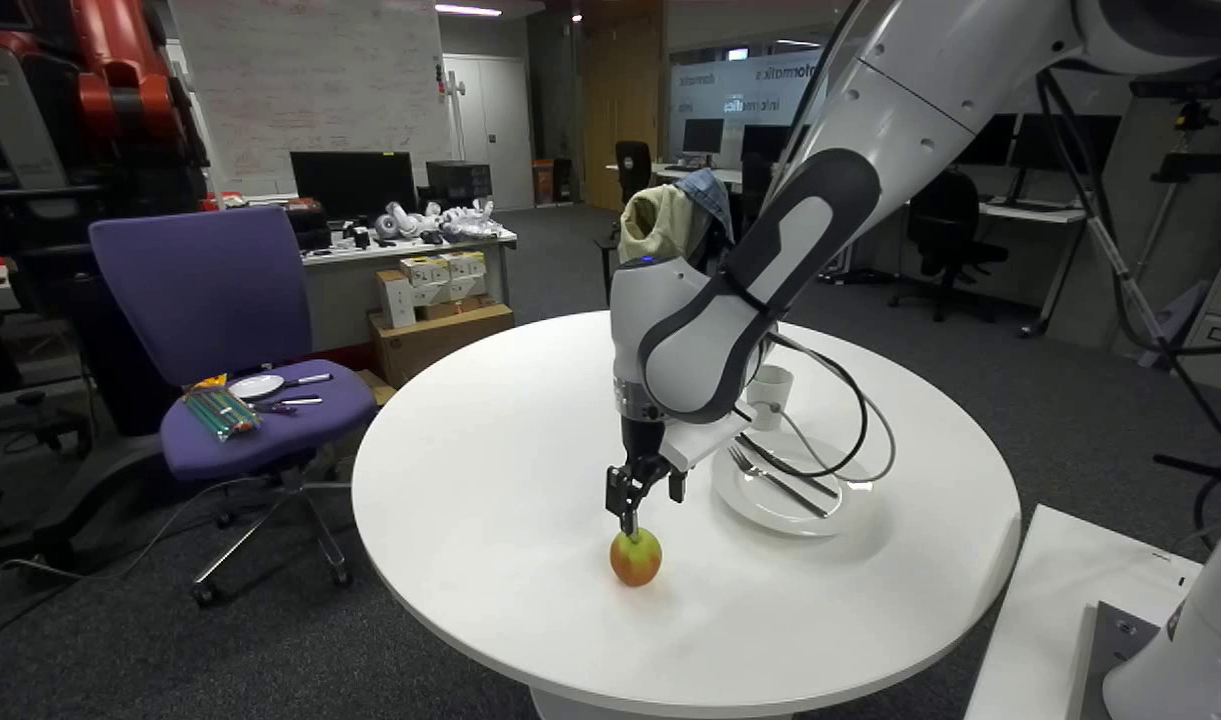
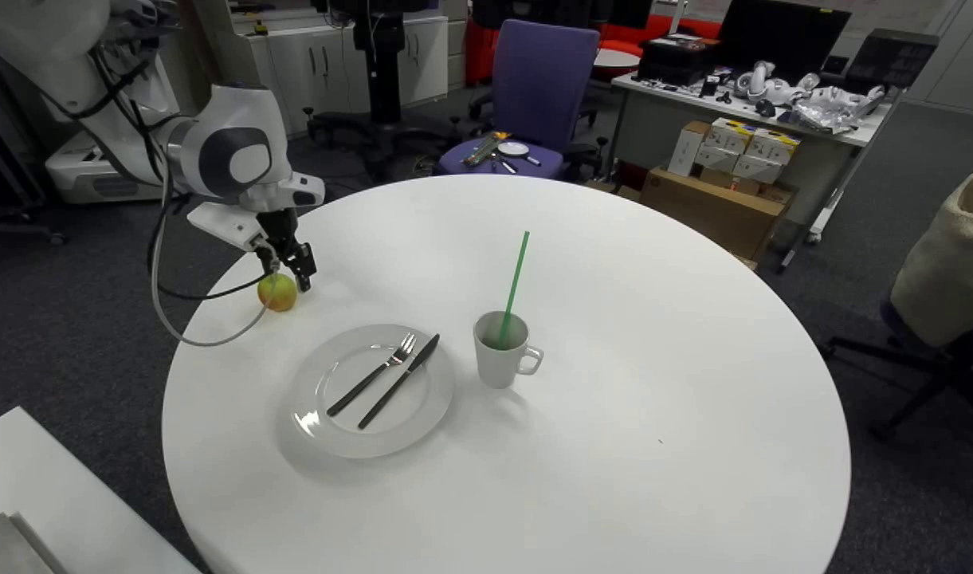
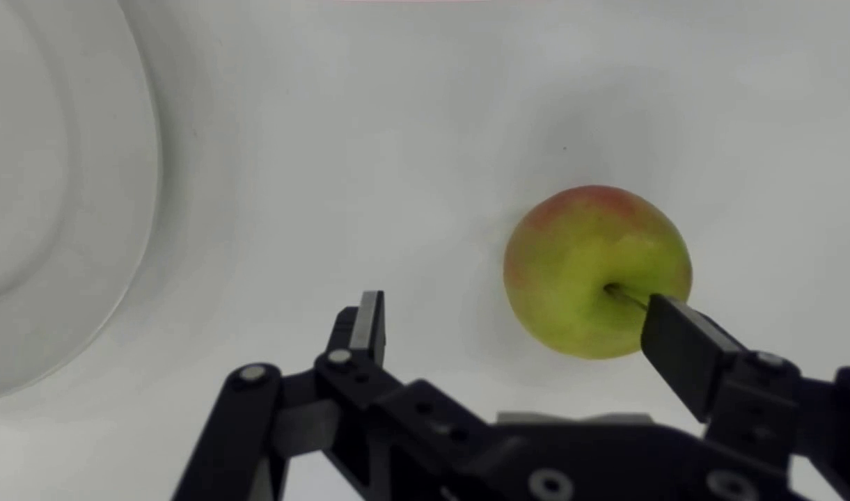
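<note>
- Poised with jaws spread wide on the Robotiq gripper (image 3: 515, 306), above a round white table (image 2: 661, 335).
- Shows a red-and-green apple (image 3: 585, 257) on that table, at three o'clock in the wrist view.
- Covered in part there by one fingertip (image 3: 682, 355); impossible to tell touch from near miss.
- Includes, in an exterior view, a white dinner plate (image 2: 413, 399) between four and five o'clock from the apple, under a fork (image 2: 366, 383) and a table knife (image 2: 398, 382), plus a white mug (image 2: 496, 367) between two and three o'clock from the plate, with a green straw (image 2: 515, 279) inside.
</note>
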Controlling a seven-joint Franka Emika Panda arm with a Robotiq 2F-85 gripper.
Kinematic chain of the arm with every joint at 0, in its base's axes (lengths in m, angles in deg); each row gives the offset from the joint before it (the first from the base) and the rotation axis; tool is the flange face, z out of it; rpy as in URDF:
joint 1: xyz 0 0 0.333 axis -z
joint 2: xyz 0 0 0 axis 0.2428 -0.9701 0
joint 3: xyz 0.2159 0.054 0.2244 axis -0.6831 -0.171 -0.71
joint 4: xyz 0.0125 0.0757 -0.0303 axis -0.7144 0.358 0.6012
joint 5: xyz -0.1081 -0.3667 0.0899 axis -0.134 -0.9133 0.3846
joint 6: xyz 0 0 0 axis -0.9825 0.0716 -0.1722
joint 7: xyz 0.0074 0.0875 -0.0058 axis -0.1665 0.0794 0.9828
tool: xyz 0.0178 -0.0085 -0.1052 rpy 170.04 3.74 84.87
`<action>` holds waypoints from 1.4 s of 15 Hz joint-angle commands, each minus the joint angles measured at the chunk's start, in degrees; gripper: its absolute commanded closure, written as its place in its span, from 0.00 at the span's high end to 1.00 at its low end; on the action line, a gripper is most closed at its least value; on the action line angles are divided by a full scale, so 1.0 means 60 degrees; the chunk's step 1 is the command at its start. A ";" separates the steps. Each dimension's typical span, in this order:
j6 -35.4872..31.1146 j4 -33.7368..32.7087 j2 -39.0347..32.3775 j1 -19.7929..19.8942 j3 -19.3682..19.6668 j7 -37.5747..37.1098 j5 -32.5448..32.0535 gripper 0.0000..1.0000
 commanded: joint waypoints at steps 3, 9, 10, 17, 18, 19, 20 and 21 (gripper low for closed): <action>-0.0174 0.0700 0.0941 0.0117 -0.0034 0.0129 0.0109 1.00; 0.0079 0.0299 0.0586 0.0127 -0.0162 0.0348 0.0151 1.00; 0.0137 0.0181 0.0462 0.0145 -0.0221 0.0462 0.0189 1.00; 0.0285 -0.0327 -0.0230 0.0005 -0.0386 0.0620 0.0071 1.00; 0.0306 -0.0410 -0.0323 -0.0008 -0.0389 0.0629 0.0066 1.00; 0.0328 -0.0519 -0.0436 -0.0038 -0.0360 0.0598 0.0033 1.00; 0.0339 -0.0596 -0.0539 -0.0055 -0.0343 0.0580 0.0014 1.00; 0.0357 -0.0673 -0.0615 -0.0063 -0.0335 0.0577 0.0008 1.00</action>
